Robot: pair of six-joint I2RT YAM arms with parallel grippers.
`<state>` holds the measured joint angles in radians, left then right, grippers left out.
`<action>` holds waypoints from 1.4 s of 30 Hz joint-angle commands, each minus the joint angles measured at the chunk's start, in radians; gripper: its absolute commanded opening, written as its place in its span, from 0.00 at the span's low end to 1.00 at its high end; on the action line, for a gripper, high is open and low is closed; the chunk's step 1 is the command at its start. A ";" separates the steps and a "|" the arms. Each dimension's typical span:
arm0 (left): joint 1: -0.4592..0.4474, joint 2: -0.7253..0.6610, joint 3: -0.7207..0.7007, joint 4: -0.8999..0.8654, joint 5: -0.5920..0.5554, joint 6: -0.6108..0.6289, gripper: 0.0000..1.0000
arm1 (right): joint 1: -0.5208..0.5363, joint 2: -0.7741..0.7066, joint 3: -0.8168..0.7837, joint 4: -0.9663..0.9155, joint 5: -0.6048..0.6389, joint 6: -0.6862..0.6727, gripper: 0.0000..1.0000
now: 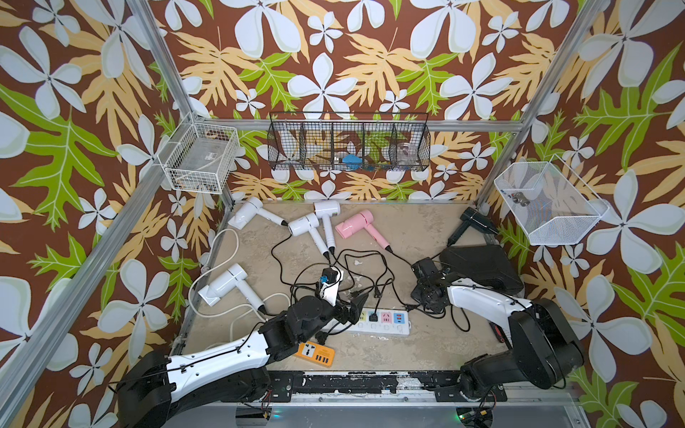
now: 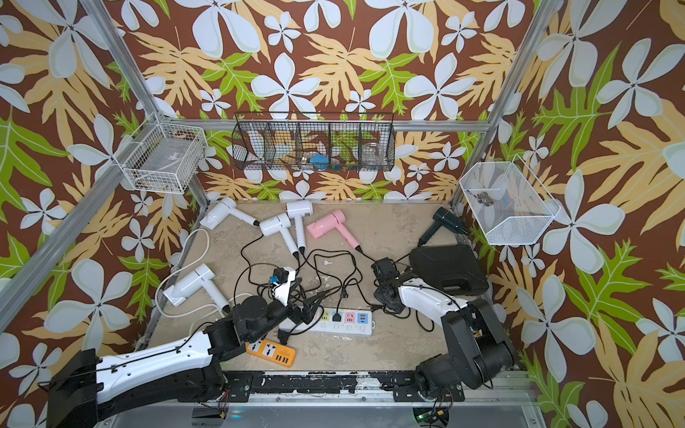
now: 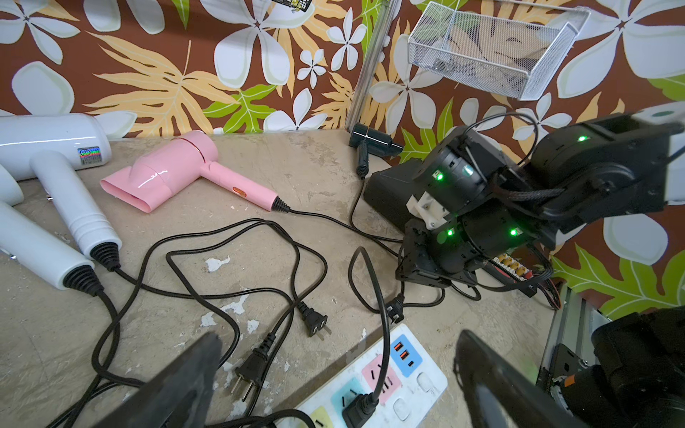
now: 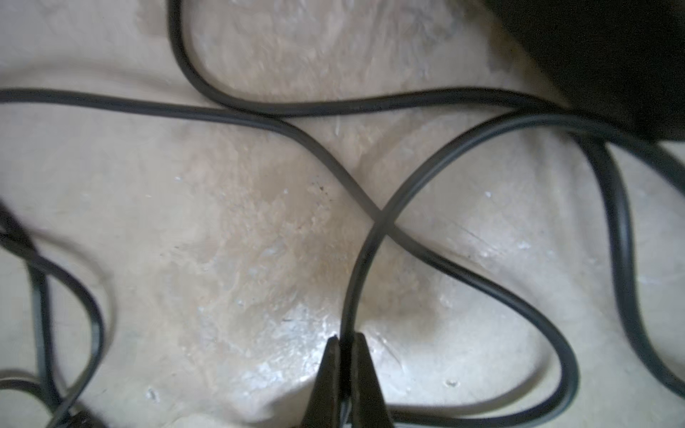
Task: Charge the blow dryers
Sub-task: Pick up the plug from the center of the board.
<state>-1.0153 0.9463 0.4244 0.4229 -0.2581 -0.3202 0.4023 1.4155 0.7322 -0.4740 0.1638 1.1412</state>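
six dryers lie flat on the table (image 1: pixel 415 229), all close to its edges: three white dryers (image 1: pixel 309 225) fanned along the back wall, pink dryer (image 1: pixel 355 226) just beside them, black dryer (image 1: pixel 476 220) in the back right corner just beside the black case (image 1: pixel 482 266), fourth white dryer (image 1: pixel 225 285) near the left wall with a thick white cable (image 1: pixel 192 292) curving round it

open room: bare table between the pink and black dryers, and a band between the white power strip (image 1: pixel 385 323) and the front rail; the centre is a tangle of black cords

one plug (image 3: pixel 357 407) is seated in the white strip, two loose plugs (image 3: pixel 315 326) lie just behind it; orange power strip (image 1: pixel 315 352) sits at the front, partly under the left arm

right gripper (image 4: pixel 346 341) is down at the table, right of the white strip and in front of the case, jaws pinched on a black cord (image 4: pixel 350 296); can't tell which dryer it belongs to; every dryer body is well apart from it

left gripper (image 3: pixel 337 339) hovers over the white strip's left end, jaws spread wide, empty; fourth white dryer is near on its left

looks: short barrels, straight handles, ribbed black cord collars; pink one has a flat nozzle
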 commanded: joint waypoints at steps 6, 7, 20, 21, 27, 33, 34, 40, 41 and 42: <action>0.001 -0.029 -0.015 0.036 0.020 0.009 1.00 | -0.002 -0.242 -0.013 0.078 0.023 -0.101 0.00; 0.001 -0.036 -0.018 0.040 0.024 0.012 1.00 | -0.001 -0.288 -0.029 0.105 0.019 -0.119 0.00; 0.001 -0.047 -0.010 0.069 0.228 0.023 0.99 | 0.094 -0.573 -0.035 0.132 0.032 -0.228 0.00; 0.001 -0.039 -0.004 0.068 0.245 0.025 0.98 | 0.122 -0.575 -0.023 0.130 0.055 -0.229 0.00; -0.001 0.035 0.033 0.053 0.308 0.024 0.93 | 0.298 -0.537 0.042 0.135 0.189 -0.233 0.00; -0.001 0.108 0.073 0.031 0.335 0.023 0.90 | 0.469 -0.431 0.120 0.135 0.322 -0.233 0.00; -0.001 0.122 0.078 0.027 0.338 0.024 0.89 | 0.496 -0.413 0.134 0.133 0.345 -0.236 0.00; -0.001 0.176 0.106 0.011 0.363 0.025 0.82 | 0.570 -0.341 0.184 0.152 0.388 -0.263 0.00; -0.001 0.182 0.110 0.008 0.363 0.026 0.80 | 0.577 -0.336 0.186 0.160 0.388 -0.267 0.00; -0.001 0.189 0.114 0.007 0.362 0.025 0.78 | 0.583 -0.332 0.188 0.166 0.389 -0.271 0.00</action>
<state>-1.0161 1.1248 0.5270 0.4347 0.0875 -0.3092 0.9730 1.0760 0.9104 -0.3401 0.5087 0.8951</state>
